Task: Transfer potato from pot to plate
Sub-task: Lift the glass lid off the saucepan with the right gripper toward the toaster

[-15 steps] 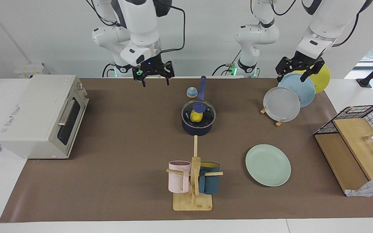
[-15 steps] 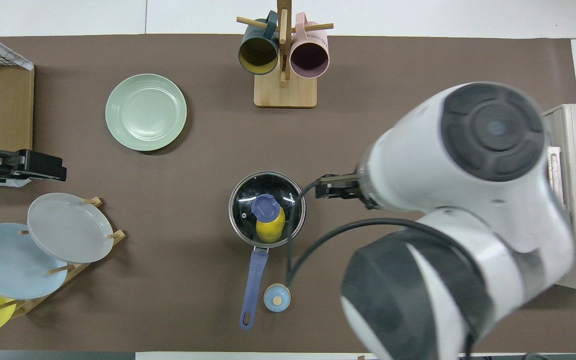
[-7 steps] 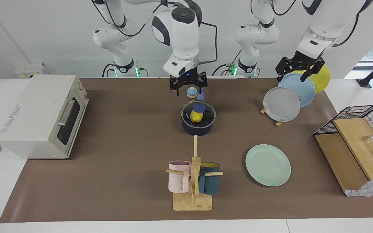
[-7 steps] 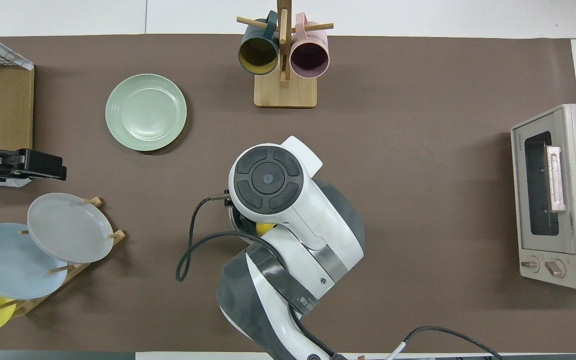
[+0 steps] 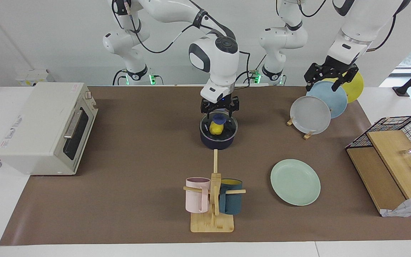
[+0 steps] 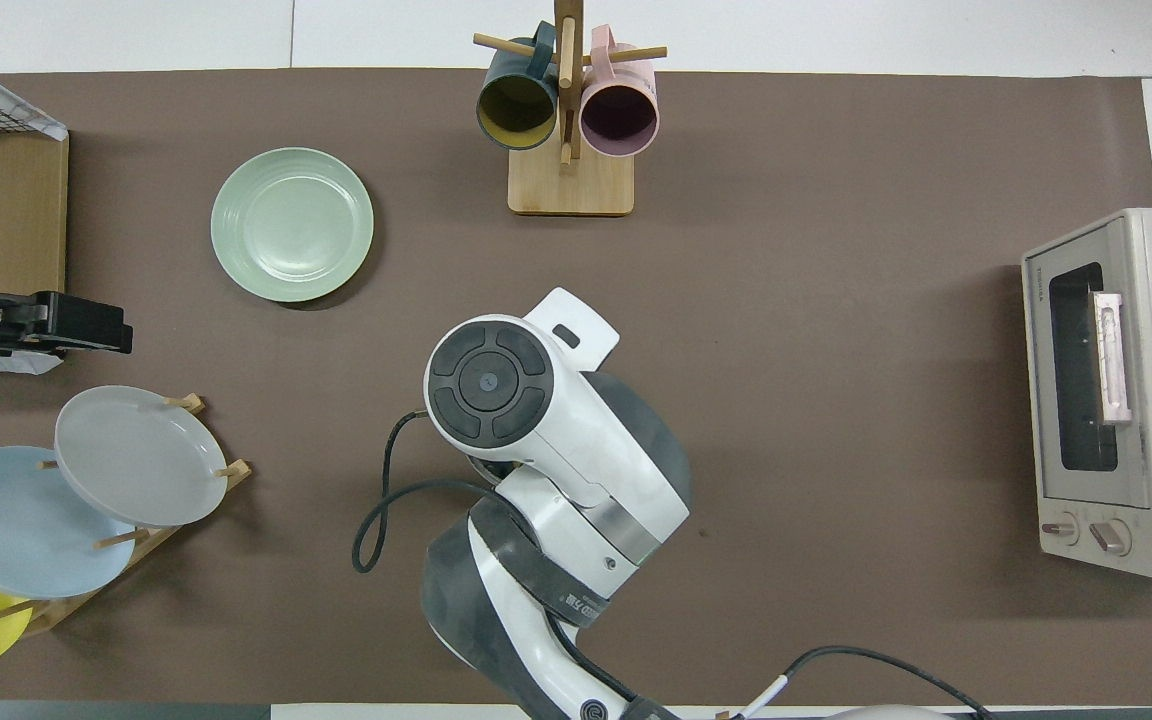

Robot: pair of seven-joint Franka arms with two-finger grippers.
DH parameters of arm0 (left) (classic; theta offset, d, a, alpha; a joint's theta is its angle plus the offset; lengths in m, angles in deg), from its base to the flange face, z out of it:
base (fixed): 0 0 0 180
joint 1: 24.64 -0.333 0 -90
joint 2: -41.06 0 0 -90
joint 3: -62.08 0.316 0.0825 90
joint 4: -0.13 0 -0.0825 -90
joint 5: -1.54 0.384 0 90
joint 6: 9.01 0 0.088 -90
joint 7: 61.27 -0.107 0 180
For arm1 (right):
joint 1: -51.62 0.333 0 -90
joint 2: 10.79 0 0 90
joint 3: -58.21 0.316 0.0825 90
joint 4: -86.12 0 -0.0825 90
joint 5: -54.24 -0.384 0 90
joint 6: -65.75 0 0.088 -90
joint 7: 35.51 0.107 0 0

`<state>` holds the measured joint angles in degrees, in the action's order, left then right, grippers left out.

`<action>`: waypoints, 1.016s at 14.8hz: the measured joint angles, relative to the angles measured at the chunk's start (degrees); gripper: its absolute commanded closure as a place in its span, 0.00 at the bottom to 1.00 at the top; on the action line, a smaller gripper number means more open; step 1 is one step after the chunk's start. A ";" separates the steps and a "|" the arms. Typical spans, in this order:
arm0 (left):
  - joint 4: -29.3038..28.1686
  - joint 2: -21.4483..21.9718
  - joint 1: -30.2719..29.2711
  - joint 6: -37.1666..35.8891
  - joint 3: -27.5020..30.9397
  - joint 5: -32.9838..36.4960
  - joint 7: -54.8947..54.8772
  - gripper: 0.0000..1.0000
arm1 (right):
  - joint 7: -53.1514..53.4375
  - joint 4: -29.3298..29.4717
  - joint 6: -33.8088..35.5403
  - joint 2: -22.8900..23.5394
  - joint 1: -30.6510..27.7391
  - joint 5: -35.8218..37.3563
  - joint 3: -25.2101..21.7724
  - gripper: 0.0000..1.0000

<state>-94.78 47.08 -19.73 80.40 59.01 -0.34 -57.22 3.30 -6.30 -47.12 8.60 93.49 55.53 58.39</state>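
Yellow potato [image 5: 216,128] sits in your pot [image 5: 217,140] under its glass lid [image 5: 227,125]; your right gripper [image 5: 219,113], fingers spread, flanks the lid's knob [image 5: 219,117]. Left gripper [image 5: 330,80], fingers apart, waits over the racked plates [image 5: 310,115]. Farthest from the robots lies the mint plate [image 5: 295,182].

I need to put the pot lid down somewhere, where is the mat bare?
Bare mat lies between the toaster oven and the pot, and between pot and mint-green plate. It is crowded by the plate rack and around the mug stand.
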 measured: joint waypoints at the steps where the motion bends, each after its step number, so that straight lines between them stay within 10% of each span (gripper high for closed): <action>1: 0.00 0.00 0.00 0.08 0.00 0.00 0.00 0.00 | 0.00 -0.79 -1.03 -0.02 0.01 0.02 0.00 0.00; 4: 0.00 0.00 0.00 0.40 0.00 0.00 0.00 0.00 | 0.00 -2.70 -2.97 -0.03 0.03 0.05 0.00 0.03; 15: 0.00 0.00 0.00 0.69 0.00 0.00 0.00 0.00 | 0.02 -3.80 -3.97 -0.21 1.29 0.42 -0.27 0.70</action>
<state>-94.78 47.08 -19.73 81.09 59.01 -0.34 -57.21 3.32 -10.11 -51.10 8.39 94.79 55.95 58.11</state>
